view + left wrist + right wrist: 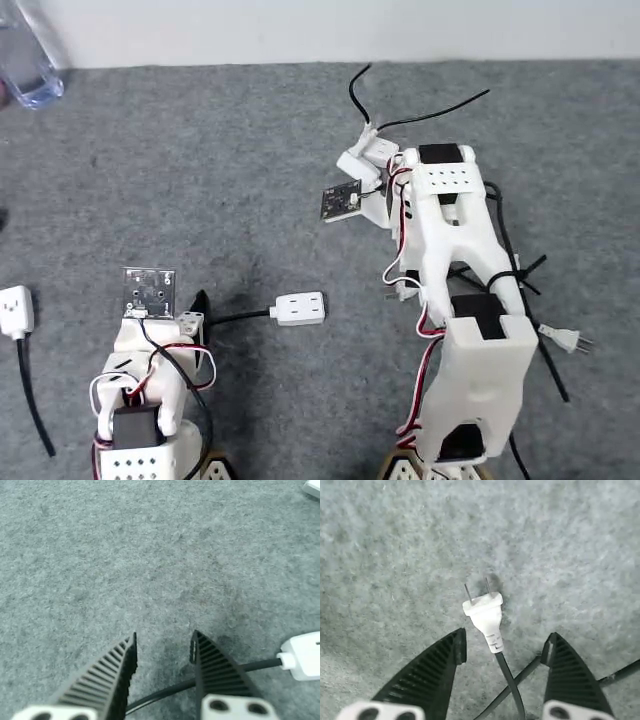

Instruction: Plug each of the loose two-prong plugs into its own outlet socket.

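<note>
R claw (507, 632) part open, plug (484, 612) betw. tips

Grey carpet (200, 150); white wall (300, 30) behind; possibly clear bottle (25, 70) in corner.

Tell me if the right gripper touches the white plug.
Apart. In the right wrist view the plug sits between the open fingers of the right gripper, carpet showing on both sides.
</note>
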`<state>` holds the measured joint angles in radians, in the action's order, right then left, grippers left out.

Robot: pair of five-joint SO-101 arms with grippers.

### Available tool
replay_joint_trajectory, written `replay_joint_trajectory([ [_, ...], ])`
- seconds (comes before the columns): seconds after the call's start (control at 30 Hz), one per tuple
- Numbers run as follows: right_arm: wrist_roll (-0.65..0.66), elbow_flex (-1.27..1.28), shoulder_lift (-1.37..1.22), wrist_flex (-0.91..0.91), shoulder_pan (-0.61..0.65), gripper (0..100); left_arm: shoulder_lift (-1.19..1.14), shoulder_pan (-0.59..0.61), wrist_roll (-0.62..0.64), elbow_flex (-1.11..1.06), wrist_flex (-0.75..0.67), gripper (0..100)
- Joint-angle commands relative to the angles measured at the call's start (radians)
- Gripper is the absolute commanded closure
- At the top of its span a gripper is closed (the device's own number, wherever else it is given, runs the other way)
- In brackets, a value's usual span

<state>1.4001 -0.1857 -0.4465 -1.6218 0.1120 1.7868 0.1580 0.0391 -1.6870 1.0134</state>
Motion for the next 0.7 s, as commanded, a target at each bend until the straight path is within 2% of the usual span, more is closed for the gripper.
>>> replay_joint_trajectory([
  [0.0,-0.006,-0.043,0.104,0.004,-0.031,75.8,0.003,-0.002,-0.008,0.002,0.003,83],
  [0.23,0.005,0.023,0.114,-0.033,-0.045,75.9,0.003,0.000,-0.008,0.002,0.003,83],
  [0.43,0.092,0.152,0.101,0.067,-0.058,77.2,0.003,0.000,-0.008,0.002,0.003,83],
  [0.67,0.265,0.222,0.102,0.059,-0.090,77.2,0.003,0.000,-0.008,0.002,0.003,83],
])
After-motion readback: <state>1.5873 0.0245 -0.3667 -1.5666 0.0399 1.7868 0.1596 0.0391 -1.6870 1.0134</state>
